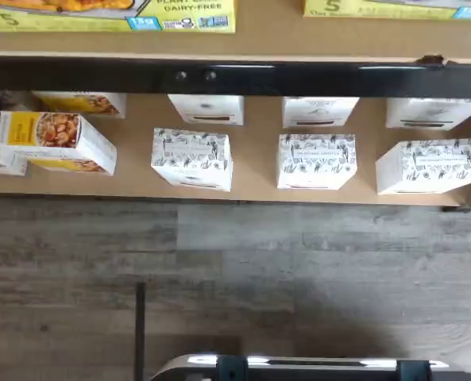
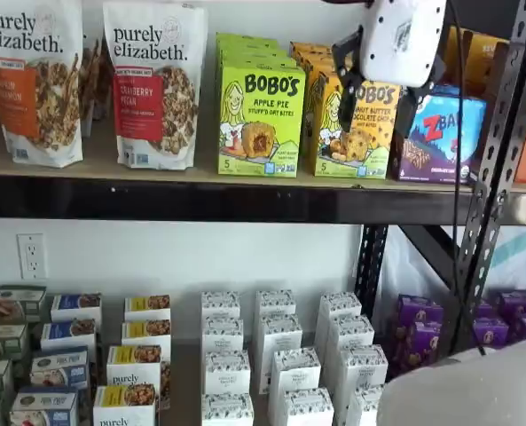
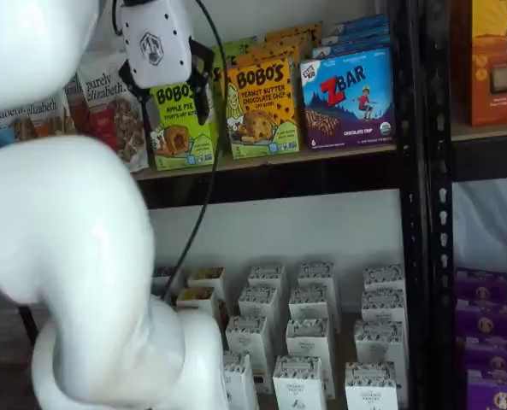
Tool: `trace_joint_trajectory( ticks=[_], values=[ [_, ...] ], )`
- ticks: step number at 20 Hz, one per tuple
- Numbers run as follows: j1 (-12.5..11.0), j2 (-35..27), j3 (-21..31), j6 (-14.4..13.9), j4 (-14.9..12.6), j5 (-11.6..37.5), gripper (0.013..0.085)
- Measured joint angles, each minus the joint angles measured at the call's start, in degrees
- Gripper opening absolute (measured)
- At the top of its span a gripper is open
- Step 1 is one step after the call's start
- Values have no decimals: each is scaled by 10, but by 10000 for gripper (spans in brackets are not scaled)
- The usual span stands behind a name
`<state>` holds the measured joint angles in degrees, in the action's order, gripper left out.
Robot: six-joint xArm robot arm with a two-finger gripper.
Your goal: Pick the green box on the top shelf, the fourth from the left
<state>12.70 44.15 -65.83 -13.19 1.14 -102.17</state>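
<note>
Just left of gripper (image 2: 377, 84): green box (image 2: 261, 120)

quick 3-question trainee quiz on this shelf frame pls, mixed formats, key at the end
1. True or false: the claw is closed on the green box.
2. Multiple choice: which product stands directly beside the green box on the top shelf, on the side toward the ZBar box?
A. a white patterned carton
B. the yellow-orange Bobo's peanut butter box
C. a purple carton
3. Fill in: the flavour printed on the green box is ____ pie.

Key:
1. False. In both shelf views the black fingers stand spread, in front of the shelf goods, with nothing between them.
2. B
3. Apple
</note>
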Motion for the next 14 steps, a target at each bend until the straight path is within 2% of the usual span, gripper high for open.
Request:
trace_joint_trajectory(
  ticks=[4, 8, 10, 14],
  values=[
    [27, -9, 0, -23, -19, 36, 850],
    [55, -31, -13, -47, -45, 51, 850],
    [58, -35, -12, -50, -46, 68, 850],
    [48, -32, 4, -43, -34, 127, 850]
  ],
)
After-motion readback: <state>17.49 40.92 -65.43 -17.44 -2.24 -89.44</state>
